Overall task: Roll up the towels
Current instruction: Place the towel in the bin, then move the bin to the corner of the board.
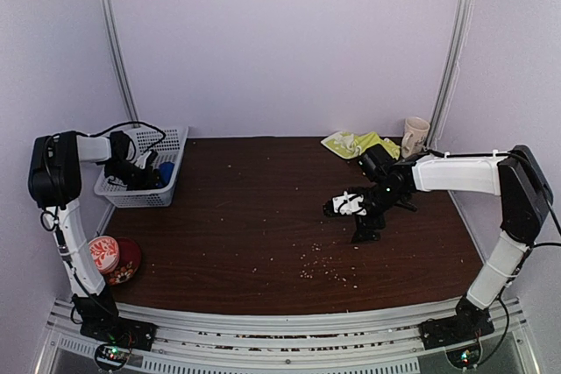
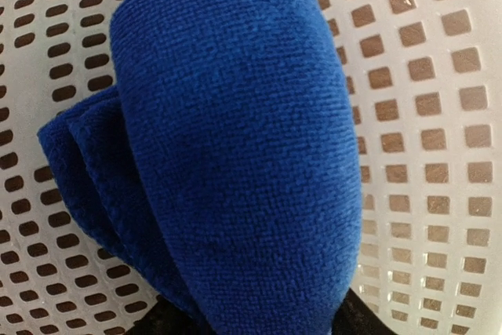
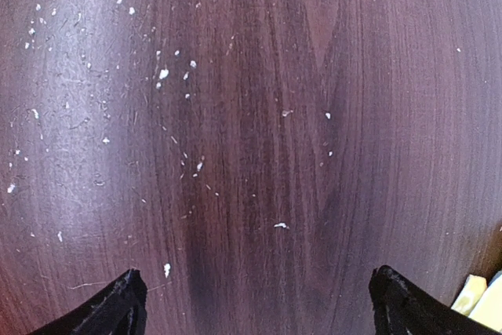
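From above: hard to make out the left pincer (image 1: 151, 172), sunk in the basket (image 1: 173, 139) among dark wrist parts. Shows only a scrap of the blue towel (image 1: 166, 168), right at its tip. Rises with the left arm from its base, then folds over and down into the basket. Stretches the right arm low across the table (image 1: 254, 216), right pincer (image 1: 337, 207) pointing mostly down. Finds the yellow towel (image 1: 355, 143) crumpled well behind that pincer, beside a cup (image 1: 415, 135), untouched.

Left wrist: fills most of the frame with the blue towel, bundled thick, layered edges at its left, lying on the basket floor straight ahead of the pincer. Cuts the fingers (image 2: 169, 322) down to dark slivers at the bottom edge, either side of the bundle. Cannot tell whether clamped or loose.

Right wrist: shows only the fingertips (image 3: 118, 307) at the lower corners, spread wide, with nothing between but bare wood and crumbs (image 3: 163, 74). Catches a pale scrap (image 3: 478, 296) at the lower right edge, cut off, too little to name.
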Robot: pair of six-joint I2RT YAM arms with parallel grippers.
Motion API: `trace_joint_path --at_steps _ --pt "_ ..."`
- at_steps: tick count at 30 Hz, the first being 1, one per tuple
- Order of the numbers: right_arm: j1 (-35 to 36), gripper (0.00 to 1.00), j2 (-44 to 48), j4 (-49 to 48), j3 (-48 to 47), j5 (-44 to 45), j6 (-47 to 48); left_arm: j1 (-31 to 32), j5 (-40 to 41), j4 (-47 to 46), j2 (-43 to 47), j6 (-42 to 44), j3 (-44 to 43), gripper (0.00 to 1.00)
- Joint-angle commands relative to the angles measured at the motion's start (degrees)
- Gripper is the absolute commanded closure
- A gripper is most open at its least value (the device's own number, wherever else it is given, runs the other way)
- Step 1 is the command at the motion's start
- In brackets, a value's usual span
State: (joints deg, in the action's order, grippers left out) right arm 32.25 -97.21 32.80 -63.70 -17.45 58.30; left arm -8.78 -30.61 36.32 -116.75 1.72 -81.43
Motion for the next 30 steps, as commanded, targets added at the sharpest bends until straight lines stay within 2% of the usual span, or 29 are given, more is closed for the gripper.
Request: trace_joint_path --at_steps 1,7,12,15,20,23,30 --pt "0.09 0.00 0.57 0.54 -1.16 1.26 -0.21 0.30 1.99 1.57 2.75 -1.11 0.04 0.41" --pt "0.04 0.00 0.51 0.25 -1.07 1.72 -0.53 0.37 4.18 1.57 5.07 -2.54 -1.55 0.25" --pt "0.05 0.00 0.51 0.25 -1.00 1.87 -0.48 0.35 5.06 1.52 6.92 -3.68 -3.07 0.15" --pt "0.09 0.00 0.59 0.10 -0.97 2.11 -0.51 0.36 4.52 1.57 8.02 -4.38 -4.04 0.04" --pt "0.02 0.00 0.71 -0.35 -0.64 2.74 -0.55 0.42 4.73 -0.61 10.02 -5.53 -4.72 0.02" --pt "0.01 0.00 0.64 -0.55 -0.50 2.86 -0.48 0.41 4.37 -1.17 9.07 -5.85 -5.94 0.11" --pt "0.01 0.00 0.09 -0.68 -0.47 3.28 -0.47 0.75 -0.10 -3.24 5.02 -5.44 -8.06 0.51"
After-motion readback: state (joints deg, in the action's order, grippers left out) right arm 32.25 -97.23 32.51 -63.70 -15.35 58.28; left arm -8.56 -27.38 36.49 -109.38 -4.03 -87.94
